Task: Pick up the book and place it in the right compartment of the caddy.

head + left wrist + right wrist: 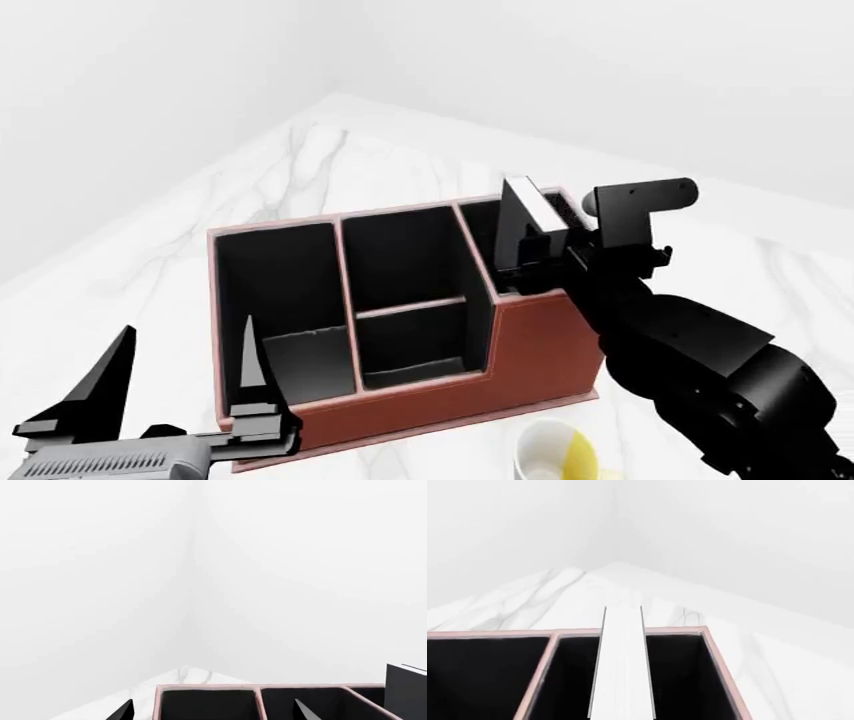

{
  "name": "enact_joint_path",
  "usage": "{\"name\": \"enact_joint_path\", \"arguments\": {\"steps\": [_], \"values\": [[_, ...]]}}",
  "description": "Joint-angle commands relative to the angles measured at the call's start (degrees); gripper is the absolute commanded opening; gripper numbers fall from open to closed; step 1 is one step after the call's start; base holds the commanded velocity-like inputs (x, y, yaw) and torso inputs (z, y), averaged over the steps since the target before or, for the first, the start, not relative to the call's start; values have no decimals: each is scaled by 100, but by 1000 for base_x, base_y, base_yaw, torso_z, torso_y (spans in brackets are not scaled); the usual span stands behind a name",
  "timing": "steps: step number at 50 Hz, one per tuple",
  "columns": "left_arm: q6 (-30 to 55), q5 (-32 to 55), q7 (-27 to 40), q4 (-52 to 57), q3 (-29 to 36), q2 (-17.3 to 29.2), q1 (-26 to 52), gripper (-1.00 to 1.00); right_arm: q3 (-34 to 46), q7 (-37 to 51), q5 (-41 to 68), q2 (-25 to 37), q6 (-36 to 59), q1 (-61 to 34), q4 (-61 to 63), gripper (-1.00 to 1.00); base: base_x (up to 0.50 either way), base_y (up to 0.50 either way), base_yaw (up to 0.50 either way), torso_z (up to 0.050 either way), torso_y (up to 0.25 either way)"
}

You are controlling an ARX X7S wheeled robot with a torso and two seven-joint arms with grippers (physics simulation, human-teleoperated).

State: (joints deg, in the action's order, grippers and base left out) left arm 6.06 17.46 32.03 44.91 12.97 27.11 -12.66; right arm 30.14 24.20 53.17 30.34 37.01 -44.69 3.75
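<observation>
The reddish-brown caddy [534, 350] stands on the marble table. My right gripper [537, 248] is shut on the dark book [525, 212] and holds it upright over the caddy's right compartment [481, 255]. How far the book's lower end reaches into it is hidden. In the right wrist view the book's white page edges [622, 665] stand over the black-lined right compartment [679, 680], and the fingers are out of view. My left gripper [180, 365] is open and empty at the caddy's near left corner. In the left wrist view it [213, 714] hovers over the caddy rim [258, 700], with the book [405, 690] far to one side.
A white-and-yellow mug [561, 455] stands on the table just in front of the caddy, under my right forearm. The marble table [307, 160] ends in a corner behind the caddy. White walls lie beyond it.
</observation>
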Motion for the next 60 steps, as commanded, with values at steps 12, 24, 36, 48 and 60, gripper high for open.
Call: {"name": "enact_joint_path", "arguments": {"steps": [12, 24, 36, 48, 60], "values": [[-11, 10, 24, -19, 18, 21, 16, 100, -52, -152, -334, -24, -120, -20, -97, -100, 0, 0, 0, 1, 2], [-17, 15, 40, -23, 28, 30, 19, 100, -24, -202, -368, -28, -183, 22, -154, -100, 0, 0, 0, 0, 2], [-23, 16, 55, -13, 38, 46, 17, 100, -10, -287, -359, -10, -235, 34, -117, 100, 0, 0, 0, 0, 2], [-28, 23, 68, -16, 43, 59, 20, 100, 22, -299, -393, -4, -273, 58, -86, 100, 0, 0, 0, 0, 0], [-24, 40, 84, -23, 48, 69, 31, 100, -9, -251, -345, 36, -247, 67, 1, 100, 0, 0, 0, 0, 0]]}}
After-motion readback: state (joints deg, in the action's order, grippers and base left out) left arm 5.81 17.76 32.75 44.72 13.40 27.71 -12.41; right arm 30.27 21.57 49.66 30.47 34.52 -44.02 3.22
